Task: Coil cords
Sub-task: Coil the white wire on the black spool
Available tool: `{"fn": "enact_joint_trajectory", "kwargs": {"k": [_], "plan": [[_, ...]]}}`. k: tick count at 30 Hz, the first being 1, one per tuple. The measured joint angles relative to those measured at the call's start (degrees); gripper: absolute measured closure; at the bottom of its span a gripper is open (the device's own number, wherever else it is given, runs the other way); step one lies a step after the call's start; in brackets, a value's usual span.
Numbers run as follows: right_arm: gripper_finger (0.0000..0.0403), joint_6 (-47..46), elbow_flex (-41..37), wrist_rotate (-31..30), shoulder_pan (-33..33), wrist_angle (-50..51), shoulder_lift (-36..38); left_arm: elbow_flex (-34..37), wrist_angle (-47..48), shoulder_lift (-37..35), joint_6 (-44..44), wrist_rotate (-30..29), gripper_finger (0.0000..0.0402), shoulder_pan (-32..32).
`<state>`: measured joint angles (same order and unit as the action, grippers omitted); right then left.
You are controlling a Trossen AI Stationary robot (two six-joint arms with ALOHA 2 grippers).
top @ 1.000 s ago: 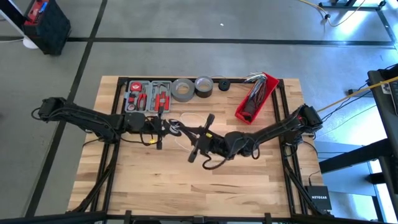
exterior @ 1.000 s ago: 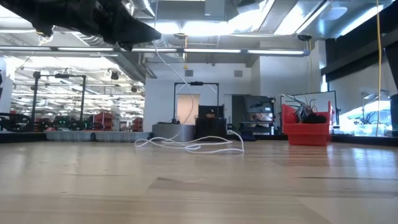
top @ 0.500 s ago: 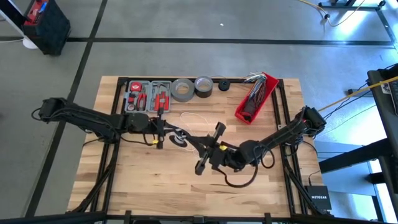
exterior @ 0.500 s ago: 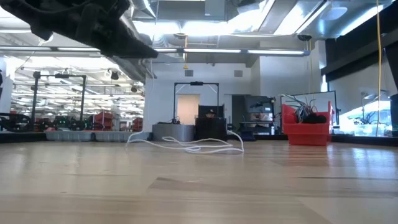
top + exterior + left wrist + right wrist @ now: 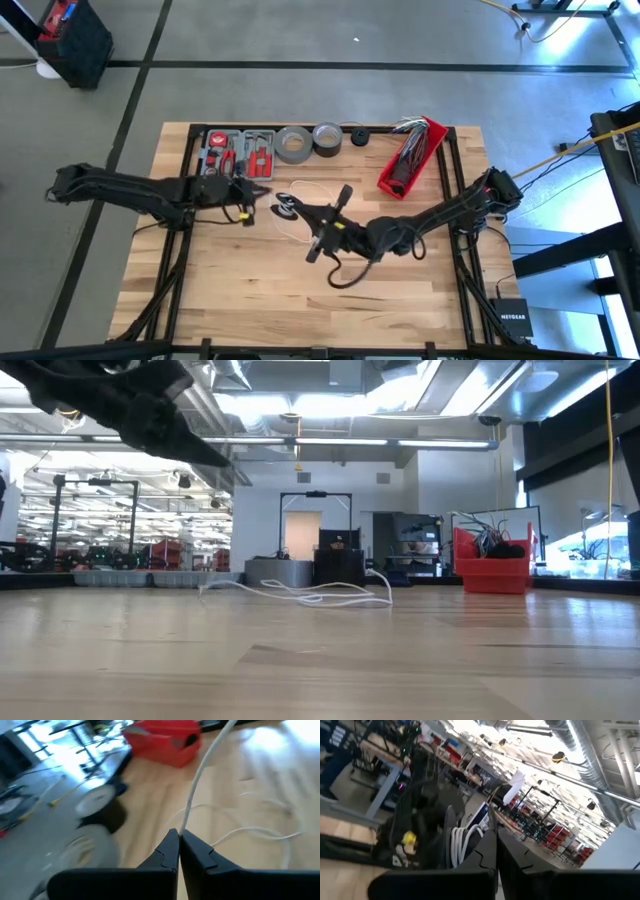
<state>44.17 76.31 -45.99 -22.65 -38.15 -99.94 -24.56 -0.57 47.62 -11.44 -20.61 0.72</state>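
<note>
Cord (image 5: 200, 775) pinched in left end effector (image 5: 178, 837), running toward right end effector (image 5: 300, 212), pressed together, coils (image 5: 462, 842) beside it.

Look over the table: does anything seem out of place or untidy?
Only the white cord: it sprawls in loose, uneven loops mid-table rather than a neat coil. The left gripper pinches one strand. Tape rolls, tool tray and red bin sit orderly along the far edge.
</note>
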Motion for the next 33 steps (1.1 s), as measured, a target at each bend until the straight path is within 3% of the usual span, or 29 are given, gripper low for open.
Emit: {"fn": "enact_joint_trajectory", "kwargs": {"k": [6, 11, 17, 23, 28, 33], "plan": [[0.0397, -0.93, 0.0, 2.56, 2.07, 7.46, 0.0, -0.09, 7.04, -12.11, 3.49, -0.41, 0.0401, 2.6], [0.0397, -6.66, -0.04, 8.1, 5.49, 16.07, 0.0, -0.13, 10.31, -20.88, 6.0, -0.38, 0.0402, 3.24], [0.0397, -15.7, -0.09, 9.87, 10.53, 26.48, -0.07, -0.19, 12.42, -29.27, 8.34, -0.25, 0.0401, 3.24], [0.0397, -21.18, -0.17, 13.67, 13.91, 33.1, -0.44, -0.19, 13.78, -34.23, 9.41, -0.17, 0.0401, 3.22], [0.0397, -22.79, -0.14, 14.57, 15.56, 32.74, -2.62, -0.19, 12.93, -35.63, 13.11, 0.35, 0.0401, 3.04], [0.0397, -23.3, -0.15, 14.98, 18.2, 28.63, -6.44, 0.04, 8.52, -34.3, 16.57, 8.16, 0.0401, 3.02]]}}
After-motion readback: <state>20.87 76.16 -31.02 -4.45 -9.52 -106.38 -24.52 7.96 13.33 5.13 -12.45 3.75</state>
